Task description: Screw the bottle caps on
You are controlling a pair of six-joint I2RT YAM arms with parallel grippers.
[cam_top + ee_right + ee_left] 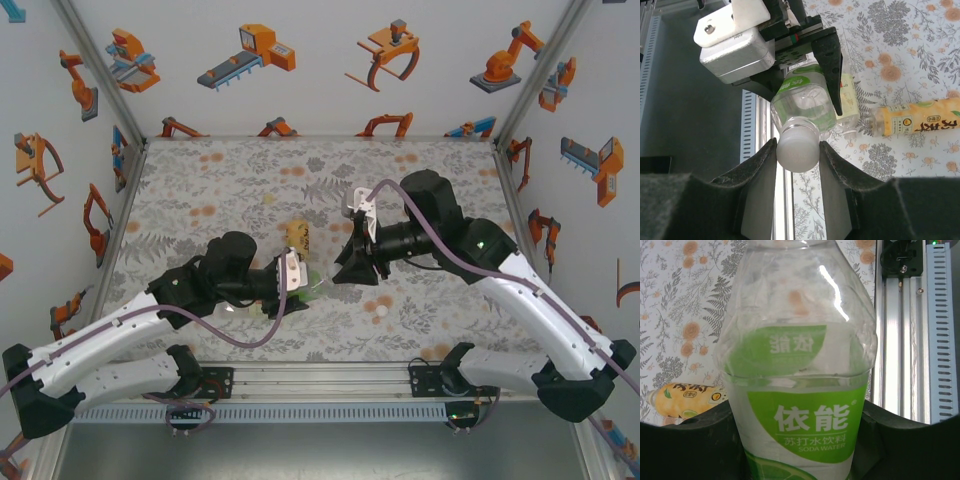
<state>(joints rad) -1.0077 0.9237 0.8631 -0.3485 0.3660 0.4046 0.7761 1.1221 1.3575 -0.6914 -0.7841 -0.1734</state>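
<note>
**Step in hand: threading the cap onto the green bottle**

**State.** The left hand (300, 285) was clenched on the green bottle (800, 390), gripping the labelled body and holding it off the surface (420, 300). The neck pointed away from that hand and toward the right hand (798, 145). The right hand was closed on the white cap (797, 155), which sat squarely between its jaws on the bottle's mouth. Whether the thread had engaged could not be told.

Beyond the right hand's jaws and off to their right, the yellow bottle (920, 120) lay on its side on the surface. A pale bottle (849, 97) lay just behind the green one. No cap could be made out on either.

**Procedure, as judged.**
1. Keep the cap's axis in line with the neck. A tilted cap would probably cross-thread.
2. Press the cap lightly toward the left hand while turning the right wrist.
3. Keep the left hand firm enough to resist the twist. The wall looked thin, so an over-tight grip could buckle it.
4. When the wrist runs out of travel, release, rotate back, regrip and repeat.
5. Stop once the cap resists.

**Risk.** The smooth cap could slip between the jaws.
</note>
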